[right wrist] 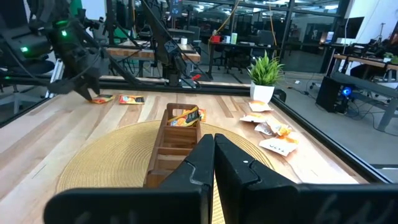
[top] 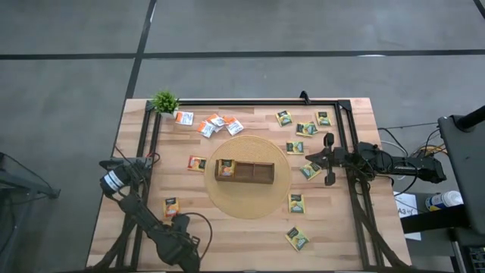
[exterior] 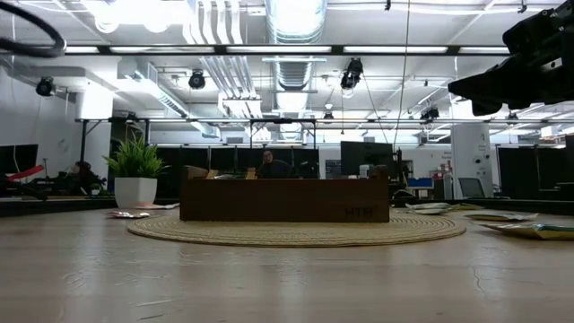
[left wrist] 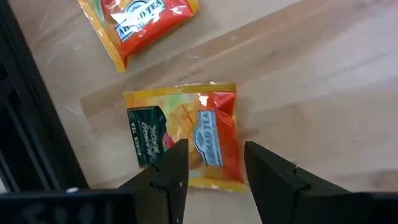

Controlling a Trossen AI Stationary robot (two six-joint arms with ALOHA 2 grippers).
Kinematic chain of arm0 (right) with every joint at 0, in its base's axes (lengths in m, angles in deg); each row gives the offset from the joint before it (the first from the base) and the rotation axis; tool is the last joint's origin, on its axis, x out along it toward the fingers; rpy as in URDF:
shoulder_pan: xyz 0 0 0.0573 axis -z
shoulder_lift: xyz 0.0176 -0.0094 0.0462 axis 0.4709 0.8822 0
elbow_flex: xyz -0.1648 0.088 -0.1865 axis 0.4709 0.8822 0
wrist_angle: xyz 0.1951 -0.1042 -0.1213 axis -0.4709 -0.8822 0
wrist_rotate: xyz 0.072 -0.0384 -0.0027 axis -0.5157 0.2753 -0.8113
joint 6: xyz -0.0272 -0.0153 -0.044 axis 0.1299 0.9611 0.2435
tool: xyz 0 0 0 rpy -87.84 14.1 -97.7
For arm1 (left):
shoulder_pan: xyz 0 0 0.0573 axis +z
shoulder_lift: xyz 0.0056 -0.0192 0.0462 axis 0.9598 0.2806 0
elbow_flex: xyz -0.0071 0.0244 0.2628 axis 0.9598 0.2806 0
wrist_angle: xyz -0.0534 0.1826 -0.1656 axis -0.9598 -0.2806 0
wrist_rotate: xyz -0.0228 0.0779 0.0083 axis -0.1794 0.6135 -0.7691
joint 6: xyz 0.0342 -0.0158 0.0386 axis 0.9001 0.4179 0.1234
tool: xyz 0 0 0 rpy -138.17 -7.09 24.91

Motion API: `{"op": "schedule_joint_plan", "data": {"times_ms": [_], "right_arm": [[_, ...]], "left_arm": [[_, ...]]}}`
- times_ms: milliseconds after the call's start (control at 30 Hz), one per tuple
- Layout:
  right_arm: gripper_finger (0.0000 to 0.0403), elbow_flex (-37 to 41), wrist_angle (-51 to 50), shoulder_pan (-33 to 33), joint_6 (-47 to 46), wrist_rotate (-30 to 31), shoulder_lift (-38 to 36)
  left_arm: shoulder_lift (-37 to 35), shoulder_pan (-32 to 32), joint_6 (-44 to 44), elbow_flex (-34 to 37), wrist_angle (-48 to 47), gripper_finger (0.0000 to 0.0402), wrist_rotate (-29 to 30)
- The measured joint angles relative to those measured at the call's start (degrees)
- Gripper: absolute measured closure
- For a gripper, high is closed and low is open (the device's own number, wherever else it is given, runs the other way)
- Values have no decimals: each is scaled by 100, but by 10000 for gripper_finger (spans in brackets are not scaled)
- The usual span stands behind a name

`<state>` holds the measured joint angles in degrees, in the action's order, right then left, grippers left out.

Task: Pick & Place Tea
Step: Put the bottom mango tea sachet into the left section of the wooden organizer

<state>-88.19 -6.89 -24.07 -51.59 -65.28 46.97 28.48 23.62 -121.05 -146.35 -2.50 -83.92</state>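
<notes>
Bright, even overhead light; ceiling lamps (exterior: 296, 16) glare in the low view, whose near tabletop (exterior: 269, 278) blurs.

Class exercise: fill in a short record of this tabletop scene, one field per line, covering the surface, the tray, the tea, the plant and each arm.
surface: wooden table with a round woven mat
tray: long brown wooden tray on the mat, one tea sachet in its end compartment
loose tea: sachets scattered on the table around the mat
plant: small potted plant at a far corner
left gripper: fingers open, poised over a yellow-orange sachet lying flat
right gripper: fingers shut, empty, pointing toward the tray
</notes>
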Motion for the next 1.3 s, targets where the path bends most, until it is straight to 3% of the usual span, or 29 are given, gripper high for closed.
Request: {"op": "schedule_joint_plan", "data": {"times_ms": [333,433,600,733,1000,1300], "right_arm": [[394,2,0,0,0,-2,2],[394,1,0,0,0,0,2],[394,2,2,0,0,0,2],[394,0,0,0,0,0,2],[394,2,0,0,0,0,2],[394,0,0,0,0,-2,2]], "left_arm": [[-258,2,-12,633,838,262,-42],[-381,2,-45,706,907,289,-29],[-460,0,24,682,906,378,-32],[-461,0,375,592,956,392,16],[-463,89,1541,166,948,398,1155],[-468,636,3599,-290,907,400,2772]]}}
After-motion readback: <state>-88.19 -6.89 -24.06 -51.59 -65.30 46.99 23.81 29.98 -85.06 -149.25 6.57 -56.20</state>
